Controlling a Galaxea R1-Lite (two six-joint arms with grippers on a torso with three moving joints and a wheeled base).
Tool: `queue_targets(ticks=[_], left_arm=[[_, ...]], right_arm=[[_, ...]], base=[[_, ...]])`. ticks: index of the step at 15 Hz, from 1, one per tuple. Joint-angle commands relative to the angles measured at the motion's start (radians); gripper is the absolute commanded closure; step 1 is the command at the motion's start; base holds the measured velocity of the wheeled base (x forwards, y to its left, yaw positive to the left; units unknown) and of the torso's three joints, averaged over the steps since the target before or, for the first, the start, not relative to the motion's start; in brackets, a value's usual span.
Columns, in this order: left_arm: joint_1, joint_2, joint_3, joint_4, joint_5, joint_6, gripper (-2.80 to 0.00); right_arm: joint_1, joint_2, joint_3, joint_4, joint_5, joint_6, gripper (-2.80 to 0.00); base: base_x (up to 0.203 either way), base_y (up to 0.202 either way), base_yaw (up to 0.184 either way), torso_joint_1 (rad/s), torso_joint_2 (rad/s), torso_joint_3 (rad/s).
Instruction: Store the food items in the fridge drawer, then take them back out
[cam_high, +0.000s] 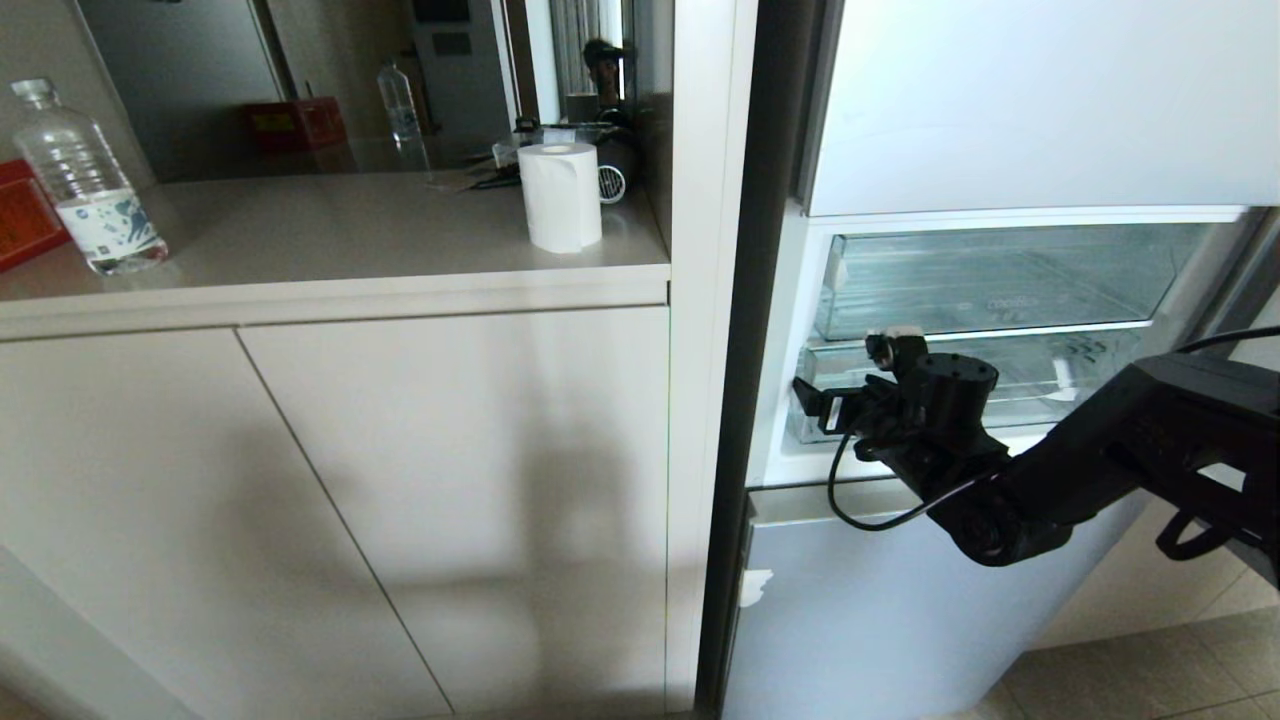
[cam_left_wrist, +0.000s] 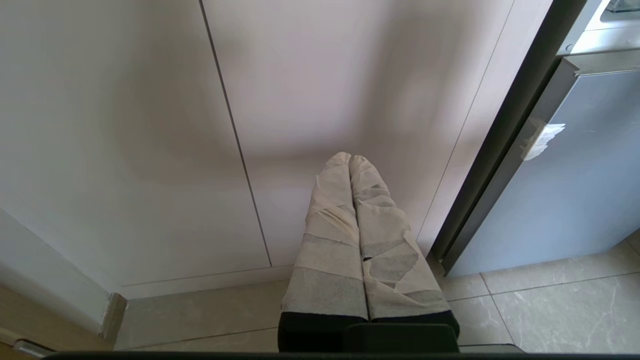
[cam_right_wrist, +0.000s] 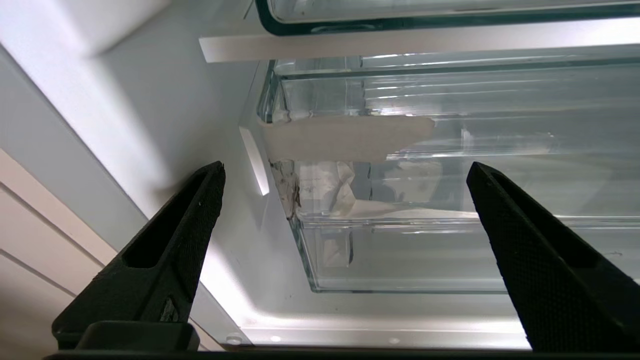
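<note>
Right gripper (cam_high: 860, 375) at the fridge drawer (cam_high: 1000, 385), fingers spread wide, holding nothing.

The drawer's clear front lip lies just ahead of the gripper, its near corner patched with tape (cam_right_wrist: 345, 137); from the right wrist view, the front wall sits between the two fingertips (cam_right_wrist: 210, 172) but not yet touching either. No food item shows in any view; I cannot tell where the fruit is. Judgement: step in hand is gripping the drawer front. Best to advance squarely onto the lip, clear of the taped corner, then close firmly before moving it, since smooth plastic may slip. Left gripper (cam_left_wrist: 352, 160) parked low, taped fingers pressed together, facing the cabinet doors (cam_left_wrist: 150, 125). Well off to the gripper's left: tabletop (cam_high: 330, 235) with paper roll (cam_high: 560, 195) and water bottle (cam_high: 85, 180). Floor (cam_left_wrist: 550, 310) tiled.
</note>
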Motion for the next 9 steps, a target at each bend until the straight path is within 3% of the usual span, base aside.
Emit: queue_targets(ticks=[1, 6, 7, 9], left_arm=[[0.0, -0.002, 0.0, 0.001, 0.002, 0.0, 0.0], [0.0, -0.002, 0.0, 0.001, 0.0, 0.0, 0.0], [0.0, -0.002, 0.0, 0.001, 0.0, 0.0, 0.0], [0.0, -0.002, 0.0, 0.001, 0.0, 0.0, 0.0]], right_arm=[[0.001, 0.007, -0.011, -0.004, -0.001, 0.003, -2.8], [0.001, 0.014, -0.027, 0.01, -0.023, 0.009, -2.8], [0.001, 0.011, -0.027, 0.012, -0.026, 0.01, 0.0], [0.002, 0.011, -0.035, 0.018, -0.026, 0.008, 0.0]], base=[[0.0, 0.0, 0.0, 0.0, 0.0, 0.0], [0.0, 0.0, 0.0, 0.0, 0.0, 0.0], [0.0, 0.0, 0.0, 0.0, 0.0, 0.0], [0.0, 0.0, 0.0, 0.0, 0.0, 0.0]])
